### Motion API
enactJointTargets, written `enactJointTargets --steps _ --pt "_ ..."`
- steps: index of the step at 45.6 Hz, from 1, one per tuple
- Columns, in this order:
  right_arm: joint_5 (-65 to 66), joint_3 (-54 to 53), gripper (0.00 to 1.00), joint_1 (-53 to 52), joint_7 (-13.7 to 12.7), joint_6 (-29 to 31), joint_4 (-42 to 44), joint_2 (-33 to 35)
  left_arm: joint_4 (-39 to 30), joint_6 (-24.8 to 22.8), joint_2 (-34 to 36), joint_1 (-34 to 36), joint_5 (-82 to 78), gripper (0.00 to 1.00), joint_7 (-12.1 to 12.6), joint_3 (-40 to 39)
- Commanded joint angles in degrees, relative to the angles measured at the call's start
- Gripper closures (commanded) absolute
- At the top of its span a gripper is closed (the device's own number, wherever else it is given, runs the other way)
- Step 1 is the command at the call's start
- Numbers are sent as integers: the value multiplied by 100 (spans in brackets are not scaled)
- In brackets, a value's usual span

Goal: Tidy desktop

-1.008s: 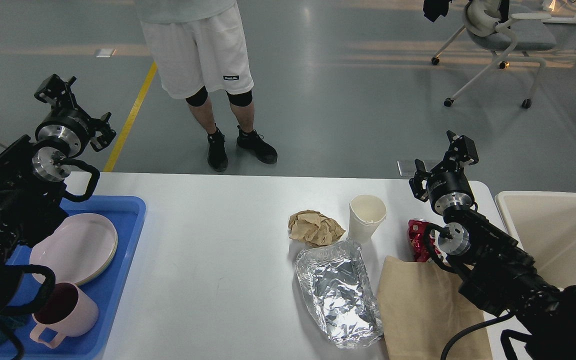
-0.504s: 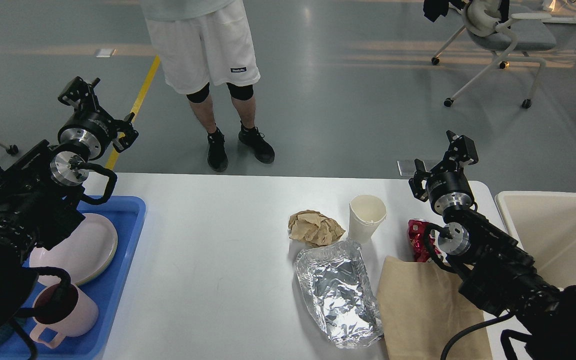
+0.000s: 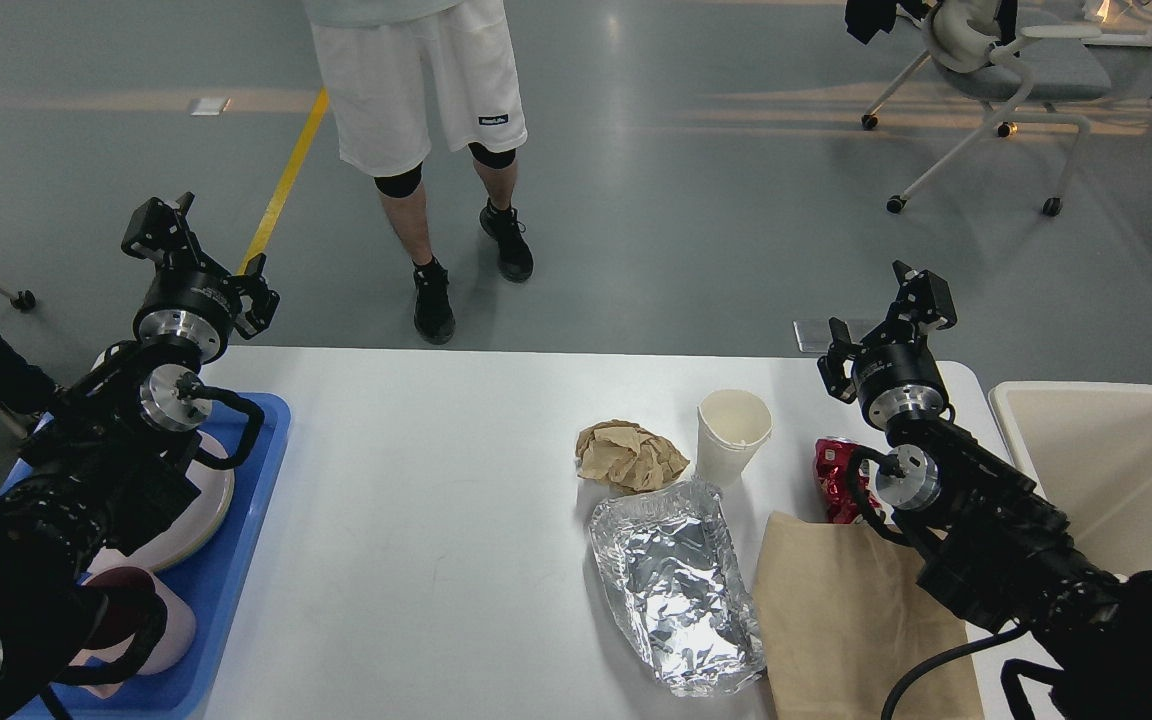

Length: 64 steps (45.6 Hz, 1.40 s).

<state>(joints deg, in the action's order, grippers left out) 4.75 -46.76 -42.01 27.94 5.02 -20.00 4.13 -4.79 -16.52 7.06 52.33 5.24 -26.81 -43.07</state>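
Observation:
The white desktop [image 3: 416, 500] holds litter on its right half: a crumpled brown paper ball [image 3: 629, 455], a white paper cup [image 3: 733, 430], a sheet of crumpled foil [image 3: 676, 585], a flat brown paper bag [image 3: 851, 620] and a red wrapper [image 3: 833, 478] partly behind my right arm. My left gripper [image 3: 201, 260] is open and empty, raised above the table's far left corner. My right gripper [image 3: 881, 318] is open and empty, raised over the far right edge, behind the red wrapper.
A blue tray [image 3: 241, 560] at the left holds a pink plate [image 3: 208, 510] and a pink mug [image 3: 161, 630], both partly hidden by my left arm. A beige bin [image 3: 1116, 470] stands at the right. A person [image 3: 416, 100] stands beyond the table. An office chair [image 3: 996, 70] is far right.
My left arm has swung right and lower, toward the table's far left corner, covering more of the plate. The person has stepped to the right. My right arm has not moved.

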Motion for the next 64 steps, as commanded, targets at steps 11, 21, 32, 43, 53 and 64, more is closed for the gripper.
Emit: enactJointTargets --steps 11,21,32,43,53,64 --pt "-1 0 0 0 1 -1 4 0 5 -26 -12 -231 -6 4 -413 167" --pt "-1 0 0 0 1 -1 5 0 5 -35 -21 -293 -6 4 -483 211" --pt "-1 0 0 0 1 -1 4 0 -4 -35 -56 -302 -6 4 -869 211" --pt "-1 0 0 0 1 0 5 0 5 -35 -65 -302 -6 4 -1063 202" --pt "-1 0 0 0 1 -1 4 0 5 -35 -65 -302 -6 4 -1063 211" --pt "-1 0 0 0 -7 8 5 0 5 -35 -65 -302 -6 4 -1063 211"
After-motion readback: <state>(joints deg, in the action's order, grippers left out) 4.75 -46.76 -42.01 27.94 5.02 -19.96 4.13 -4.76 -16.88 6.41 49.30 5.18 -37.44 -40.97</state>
